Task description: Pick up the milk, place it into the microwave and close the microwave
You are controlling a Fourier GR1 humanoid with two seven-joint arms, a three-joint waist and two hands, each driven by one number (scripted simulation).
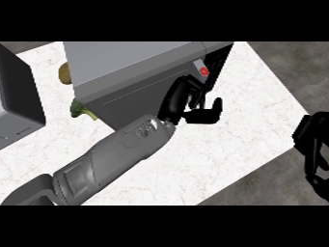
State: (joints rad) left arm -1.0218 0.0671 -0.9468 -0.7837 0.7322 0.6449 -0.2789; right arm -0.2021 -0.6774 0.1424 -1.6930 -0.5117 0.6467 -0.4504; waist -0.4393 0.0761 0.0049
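Spotted the right hand point(322, 155) closest up, parked at the view's right edge off the counter point(245, 120), fingers loosely bent and holding nothing. Followed the left forearm point(106, 161) slanting up from the lower left to the left hand point(186, 99), fingers kept together and laid against the dark front of the microwave point(135, 62), thumb hooked out to the side, gripping nothing. Couldn't make out the milk anywhere. Noticed a red button point(204, 71) just above that hand, something brown point(65, 73) and something green point(81, 110) poking out at the microwave's left side, plus another grey box point(6, 96) further left.
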